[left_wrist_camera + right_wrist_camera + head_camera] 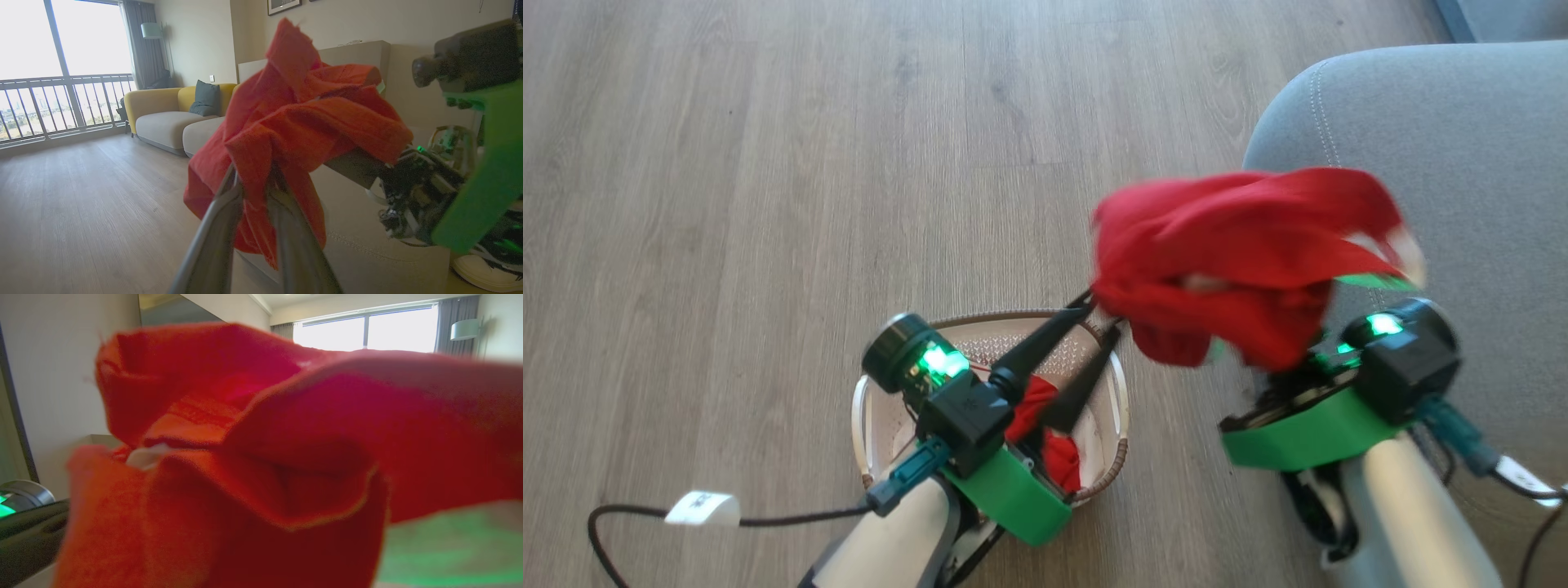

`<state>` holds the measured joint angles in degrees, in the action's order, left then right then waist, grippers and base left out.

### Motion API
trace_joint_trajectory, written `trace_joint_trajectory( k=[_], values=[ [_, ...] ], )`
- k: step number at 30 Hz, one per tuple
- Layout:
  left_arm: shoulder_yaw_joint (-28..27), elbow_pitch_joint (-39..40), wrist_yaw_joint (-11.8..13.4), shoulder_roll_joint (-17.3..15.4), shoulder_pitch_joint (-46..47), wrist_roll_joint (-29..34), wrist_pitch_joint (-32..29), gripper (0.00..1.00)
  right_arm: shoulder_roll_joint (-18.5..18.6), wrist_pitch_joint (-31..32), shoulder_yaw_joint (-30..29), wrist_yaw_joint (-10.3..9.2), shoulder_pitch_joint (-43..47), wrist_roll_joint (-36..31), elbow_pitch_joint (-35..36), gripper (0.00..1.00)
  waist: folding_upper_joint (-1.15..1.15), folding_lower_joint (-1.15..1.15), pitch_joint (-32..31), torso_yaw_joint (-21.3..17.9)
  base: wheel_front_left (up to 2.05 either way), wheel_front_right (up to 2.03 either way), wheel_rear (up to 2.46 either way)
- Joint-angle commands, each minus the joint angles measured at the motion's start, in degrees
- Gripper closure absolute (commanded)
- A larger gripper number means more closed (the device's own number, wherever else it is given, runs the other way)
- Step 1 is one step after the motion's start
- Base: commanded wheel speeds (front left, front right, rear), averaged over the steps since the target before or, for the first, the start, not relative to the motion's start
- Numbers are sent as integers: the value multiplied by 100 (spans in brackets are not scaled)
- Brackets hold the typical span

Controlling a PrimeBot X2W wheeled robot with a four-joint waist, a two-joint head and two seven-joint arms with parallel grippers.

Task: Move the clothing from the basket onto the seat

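Left gripper (1104, 314): two dark fingers drawn together on the lower edge of the clothing (1241, 253), a bunched bright red garment held in the air just past the far right corner of the basket (996, 336), partly over the rounded corner of the grey seat (1462, 147). Right gripper (347, 163): to the right of the basket, fingers buried in the same garment's other end and closed on it. Further red fabric (1062, 465): lying inside the basket against its right wall, beneath the left arm.
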<state>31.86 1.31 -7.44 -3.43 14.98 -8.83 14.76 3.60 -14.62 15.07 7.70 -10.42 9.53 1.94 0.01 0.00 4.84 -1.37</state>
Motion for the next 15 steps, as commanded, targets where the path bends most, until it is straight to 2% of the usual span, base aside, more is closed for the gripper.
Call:
trace_joint_trajectory(
  k=[1, 10, 15],
  values=[
    [-80, 128, -4, -102, 94, -87, 24, 0, -72, -38, -73, -21, -169, -4, 282, 100, -1, 0, -1, 0, 0, 0, 0],
    [10, 87, -4, -244, 38, -80, 24, 0, -72, -38, -305, -21, -139, -10, 470, 100, -1, 0, -7, 11, 0, 0, 0],
    [88, -61, -4, -380, -73, -313, 24, 0, -72, -38, -471, -21, -153, -31, 598, 100, -1, 0, -5, 20, 0, 0, 0]
  ],
)
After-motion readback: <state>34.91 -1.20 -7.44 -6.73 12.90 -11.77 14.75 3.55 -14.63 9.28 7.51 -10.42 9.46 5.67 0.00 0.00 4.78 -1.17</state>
